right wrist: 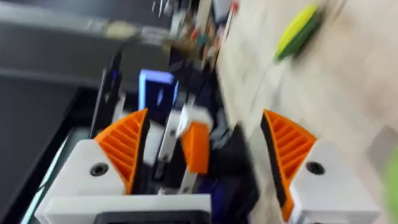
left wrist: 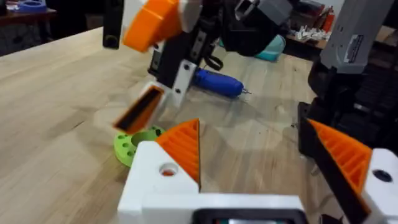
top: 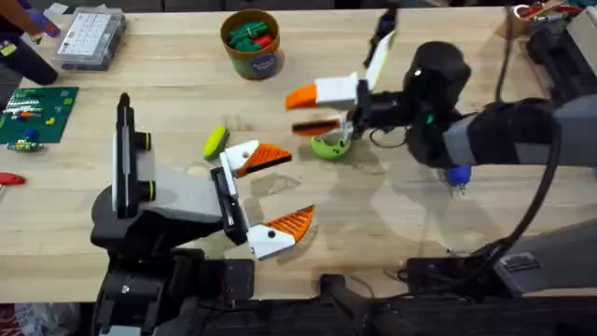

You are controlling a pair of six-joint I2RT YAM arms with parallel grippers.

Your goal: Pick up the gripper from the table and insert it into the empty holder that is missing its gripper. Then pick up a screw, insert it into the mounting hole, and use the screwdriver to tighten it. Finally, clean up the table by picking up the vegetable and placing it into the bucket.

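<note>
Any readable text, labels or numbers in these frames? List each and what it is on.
None can be read.
Dark blue label on the bucket: print too small.
Sticker on the grey arm housing: blurred.
Green board at the table's left edge: markings too small.

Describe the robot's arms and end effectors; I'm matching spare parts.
The left end effector and right end effector each have two white wedge-shaped fingers with orange ribbed pads and small round holes. The left arm is black, grey and white with yellow-green rings.
</note>
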